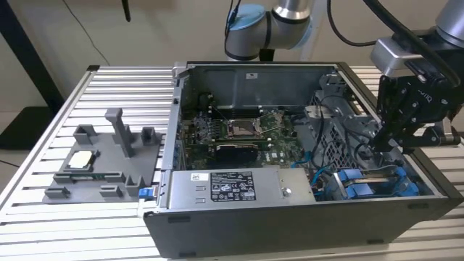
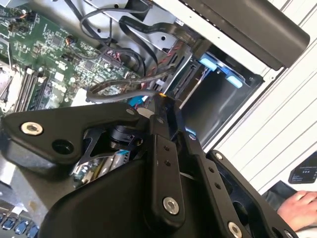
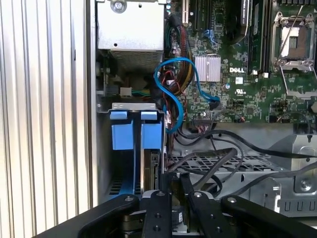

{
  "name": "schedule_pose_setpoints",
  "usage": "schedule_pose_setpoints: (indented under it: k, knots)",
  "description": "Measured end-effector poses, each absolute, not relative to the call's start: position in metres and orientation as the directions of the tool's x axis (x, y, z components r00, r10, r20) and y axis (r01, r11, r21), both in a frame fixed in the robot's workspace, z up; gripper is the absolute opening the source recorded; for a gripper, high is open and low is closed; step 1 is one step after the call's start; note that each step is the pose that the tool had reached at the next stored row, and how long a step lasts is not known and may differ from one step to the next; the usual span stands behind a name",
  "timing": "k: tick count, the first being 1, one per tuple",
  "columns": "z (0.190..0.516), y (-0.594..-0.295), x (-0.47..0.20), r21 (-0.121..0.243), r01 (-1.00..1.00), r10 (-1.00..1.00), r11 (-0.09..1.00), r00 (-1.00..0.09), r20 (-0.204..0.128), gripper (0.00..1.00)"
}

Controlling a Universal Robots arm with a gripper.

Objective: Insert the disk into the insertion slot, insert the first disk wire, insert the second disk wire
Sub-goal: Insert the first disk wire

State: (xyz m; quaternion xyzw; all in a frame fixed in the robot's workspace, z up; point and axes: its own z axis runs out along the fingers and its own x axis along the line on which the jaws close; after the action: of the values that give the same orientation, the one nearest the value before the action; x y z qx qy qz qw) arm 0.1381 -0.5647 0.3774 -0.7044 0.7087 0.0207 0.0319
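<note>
In the exterior view an open computer case [image 1: 305, 163] lies on the slatted counter [image 1: 51, 228], with a grey fixture tray [image 1: 101, 163] beside it toward the exterior view's left. The pincer [image 1: 382, 144] reaches down into the case end nearer the exterior view's right, just above the insertion slot [image 1: 378, 182]. The disk [image 1: 359, 184] sits in that slot in its blue carrier, next to a second blue carrier [image 1: 407, 187]. A grey labelled power-supply box [image 1: 232, 187] lies alongside the bay.

In the second wrist view the pincer [image 2: 161, 101] tapers to a tip among black cables [image 2: 114, 89], near the grey-walled insertion slot [image 2: 218, 104] with its blue carrier tabs [image 2: 218, 64]. It is nearly closed, most likely on something. A person's hand [image 2: 302, 203] rests outside the case.

In the first wrist view the pincer [image 3: 173, 198] hangs close over the slot's metal frame [image 3: 130, 106]. Two blue carrier fronts [image 3: 123, 135] stand side by side there, and a blue data cable [image 3: 173, 89] loops toward the motherboard [image 3: 237, 74].

The disk is probably stiff, dense and sensitive to knocks. It is best held by the carrier's plastic edges, not its label face. The wires are limp and are best gripped at the connector.
</note>
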Motion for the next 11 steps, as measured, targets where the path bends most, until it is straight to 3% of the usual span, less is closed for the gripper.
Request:
schedule_pose_setpoints:
  k: [11]
  knots:
    - [0.3683, -0.5706, 0.1446, -0.015, -1.000, -0.997, 0.007, -0.005, -0.074, 0.19]
